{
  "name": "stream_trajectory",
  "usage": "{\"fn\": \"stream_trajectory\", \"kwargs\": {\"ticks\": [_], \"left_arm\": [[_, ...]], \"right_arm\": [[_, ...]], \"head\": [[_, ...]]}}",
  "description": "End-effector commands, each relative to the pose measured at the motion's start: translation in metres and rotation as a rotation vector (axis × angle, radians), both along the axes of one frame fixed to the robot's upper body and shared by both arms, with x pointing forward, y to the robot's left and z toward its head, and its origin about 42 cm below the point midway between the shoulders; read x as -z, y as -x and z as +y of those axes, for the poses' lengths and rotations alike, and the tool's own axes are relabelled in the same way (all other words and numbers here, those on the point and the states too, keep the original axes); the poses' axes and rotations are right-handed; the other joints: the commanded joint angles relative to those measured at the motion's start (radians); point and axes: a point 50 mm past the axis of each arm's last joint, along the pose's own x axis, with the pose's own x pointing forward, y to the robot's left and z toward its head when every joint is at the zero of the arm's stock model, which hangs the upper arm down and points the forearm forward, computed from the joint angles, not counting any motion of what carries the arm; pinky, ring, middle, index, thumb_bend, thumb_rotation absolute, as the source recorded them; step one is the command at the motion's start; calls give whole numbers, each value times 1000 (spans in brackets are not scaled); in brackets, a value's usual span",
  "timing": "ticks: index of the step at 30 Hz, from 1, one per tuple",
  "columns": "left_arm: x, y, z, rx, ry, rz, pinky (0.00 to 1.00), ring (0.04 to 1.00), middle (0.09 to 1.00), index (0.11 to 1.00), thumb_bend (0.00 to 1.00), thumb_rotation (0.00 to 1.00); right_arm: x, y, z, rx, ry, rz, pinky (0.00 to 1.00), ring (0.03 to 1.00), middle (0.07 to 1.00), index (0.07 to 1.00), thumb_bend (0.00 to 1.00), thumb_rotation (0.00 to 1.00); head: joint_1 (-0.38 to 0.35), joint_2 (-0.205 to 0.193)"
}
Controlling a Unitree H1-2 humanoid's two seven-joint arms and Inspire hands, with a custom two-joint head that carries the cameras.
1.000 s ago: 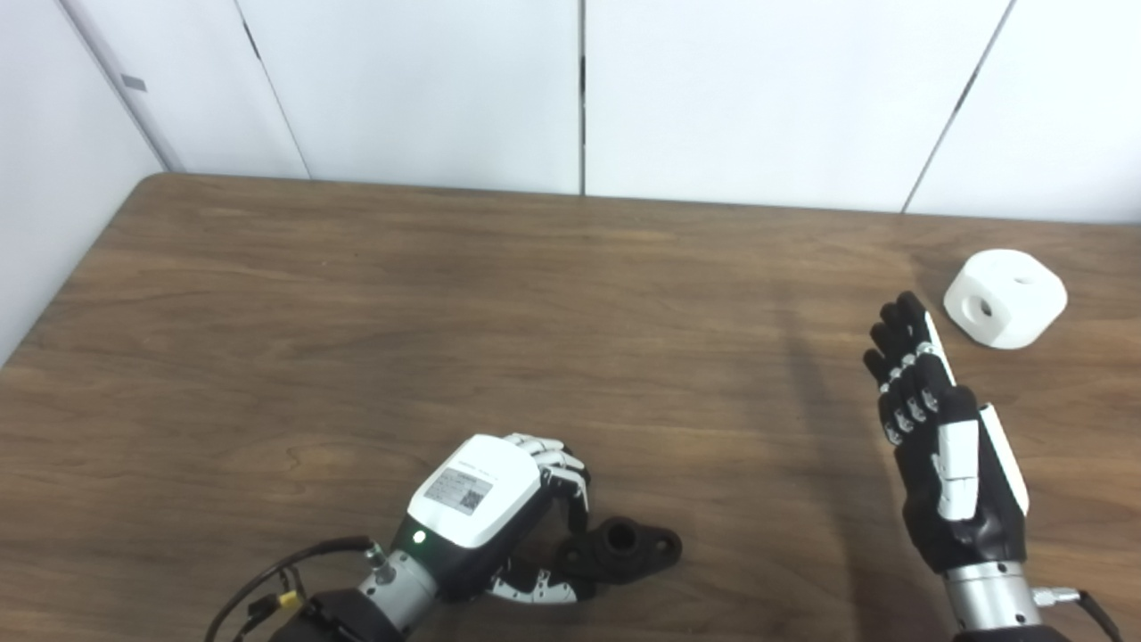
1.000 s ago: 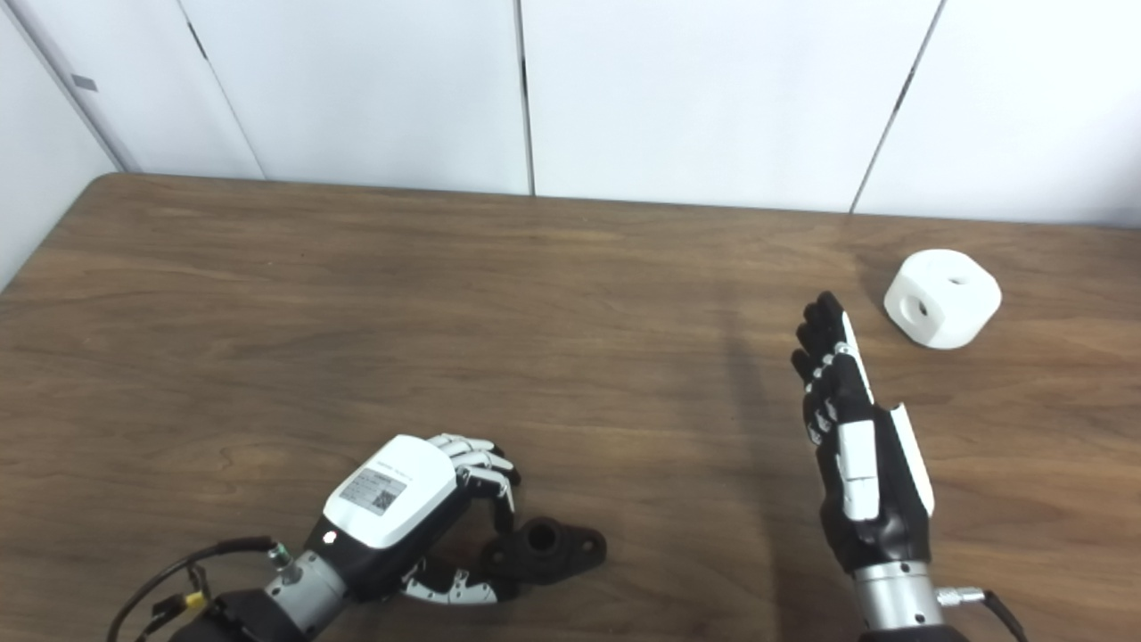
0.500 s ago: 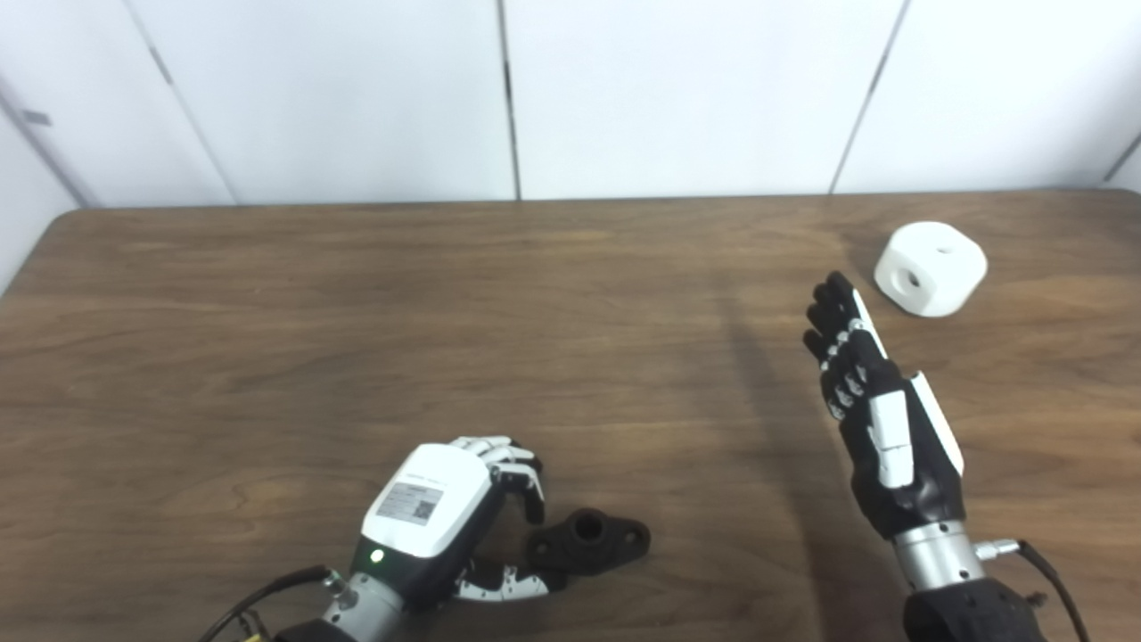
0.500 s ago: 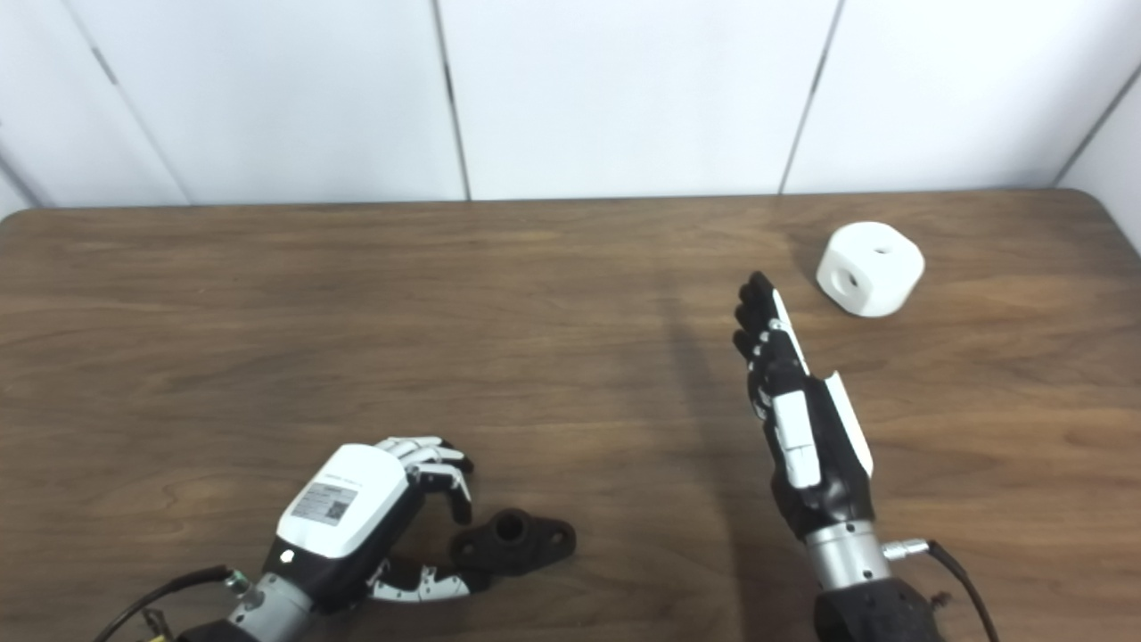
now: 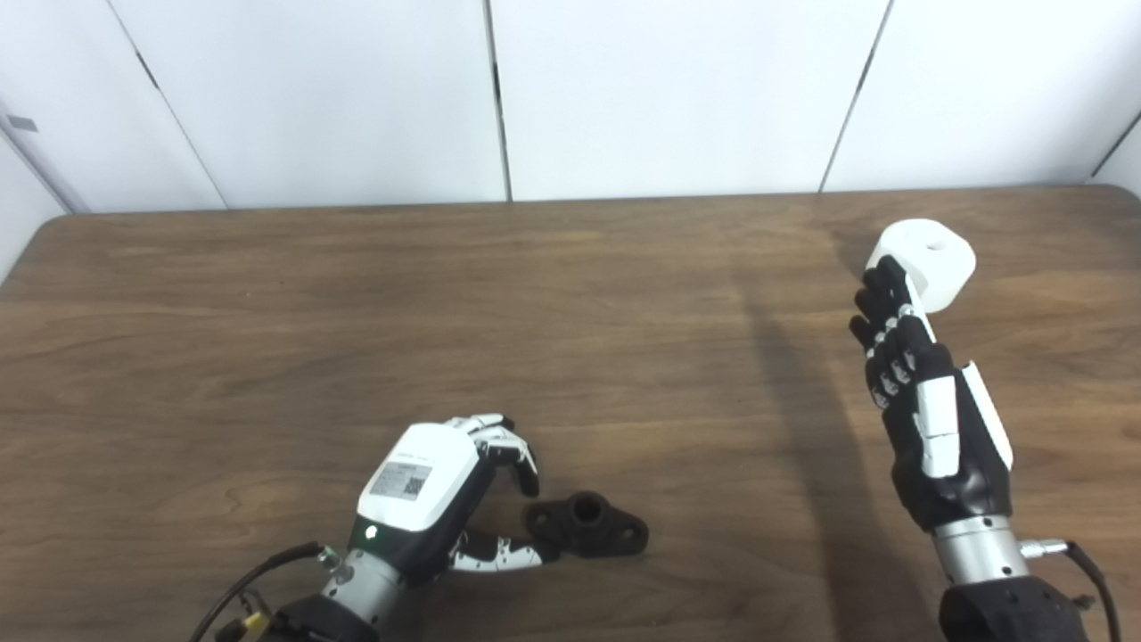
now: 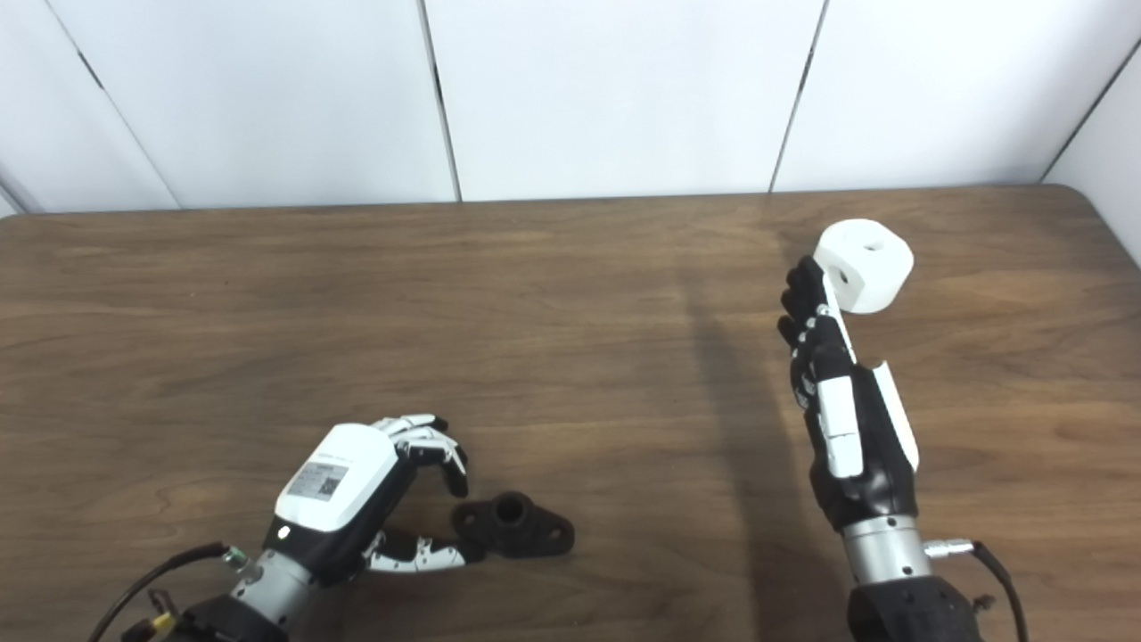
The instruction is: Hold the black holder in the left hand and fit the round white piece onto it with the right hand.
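The black holder (image 5: 588, 524) lies flat on the wooden table (image 5: 446, 312) near the front edge. My left hand (image 5: 428, 495) rests just left of it. Its fingers curl above the table, and its thumb stretches along the surface to the holder's left end, not closed on it. The round white piece (image 5: 931, 263) stands at the far right of the table. My right hand (image 5: 923, 401) is held flat and open, fingers straight, and its fingertips (image 6: 807, 290) reach the white piece's left side. Whether they touch it I cannot tell.
White wall panels (image 5: 669, 89) rise right behind the table's far edge. The table's right corner (image 6: 1092, 201) is close to the white piece. A cable (image 5: 258, 580) trails from my left wrist at the front edge.
The camera has swung right. My right hand has moved forward and right, so its fingertips are now at the white piece. My left hand stays beside the holder.
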Motion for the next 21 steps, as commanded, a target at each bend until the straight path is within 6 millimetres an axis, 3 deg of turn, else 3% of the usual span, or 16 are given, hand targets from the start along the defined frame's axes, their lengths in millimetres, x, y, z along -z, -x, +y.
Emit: {"fn": "stream_trajectory", "kwargs": {"ticks": [1, 11, 21], "left_arm": [[13, -3, 13, -53, -59, 50, 784, 828, 753, 487, 519, 45], [9, 3, 14, -29, -32, 76, 787, 825, 757, 487, 518, 44], [7, 6, 11, -18, -4, 145, 795, 829, 769, 487, 519, 45]], "right_arm": [[8, 39, -7, 65, 12, 59, 1000, 1000, 1000, 1000, 598, 1000], [-11, 30, -51, 195, 50, 27, 1000, 1000, 992, 1000, 590, 982], [-9, 28, -54, 197, 64, 28, 1000, 1000, 979, 1000, 611, 999]], "head": [[-1, 1], [10, -3], [26, 2]]}}
